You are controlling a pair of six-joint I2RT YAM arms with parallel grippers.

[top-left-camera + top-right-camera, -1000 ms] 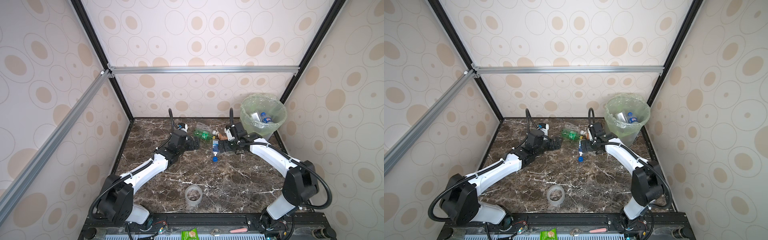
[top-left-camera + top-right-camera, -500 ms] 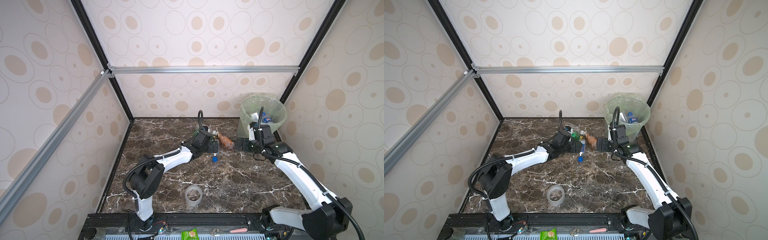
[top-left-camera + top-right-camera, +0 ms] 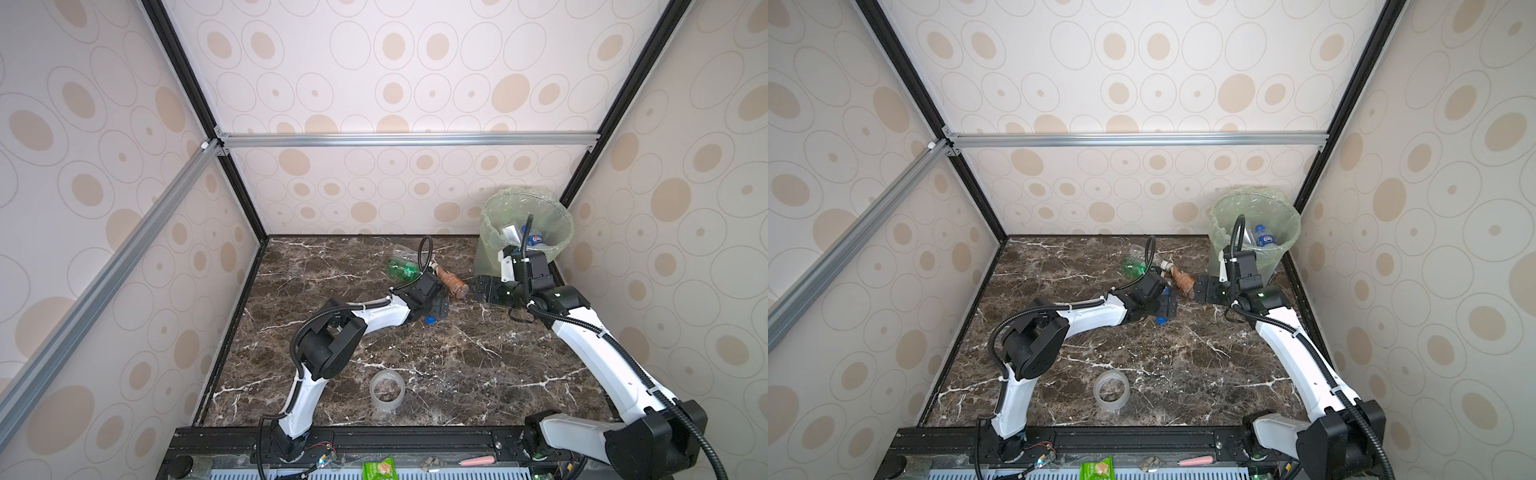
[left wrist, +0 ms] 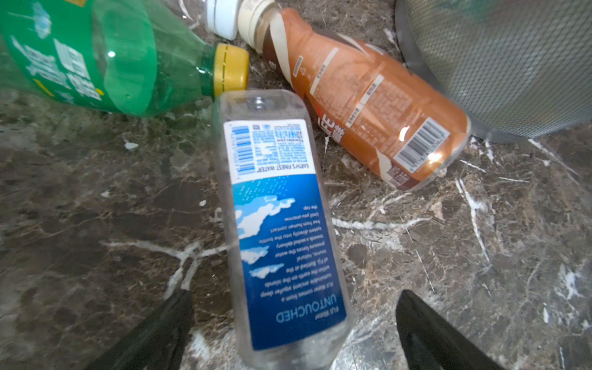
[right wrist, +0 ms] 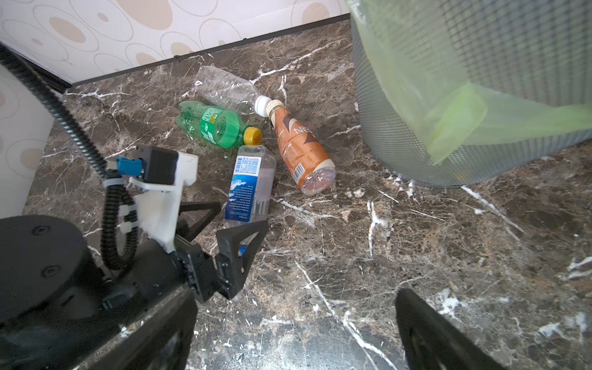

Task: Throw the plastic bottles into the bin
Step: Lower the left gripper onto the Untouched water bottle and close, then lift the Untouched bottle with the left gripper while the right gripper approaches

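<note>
Straddled the near end of the clear, square-sided plastic water bottle with the blue label (image 4: 275, 224) with the left end effector (image 4: 293, 298), spread wide and gripping nothing yet. Found that bottle flat on the counter (image 3: 457, 374), right of the middle toward the far edge, with its base just beside the yellow cap of the green plastic bottle (image 4: 112, 57) and close along the brown plastic drink bottle with the cream cap (image 4: 362, 96). Probably called for closing squarely across the flat sides, then lifting clear of both neighbours before swinging.

Showed the right end effector (image 3: 480, 291) wide and empty high above the counter, between the left one and the translucent grey bin with the pale green liner (image 5: 400, 134) in the far right corner. Left little room there. Offered open counter toward the near edge, apart from the clear tape roll (image 3: 387, 390).
</note>
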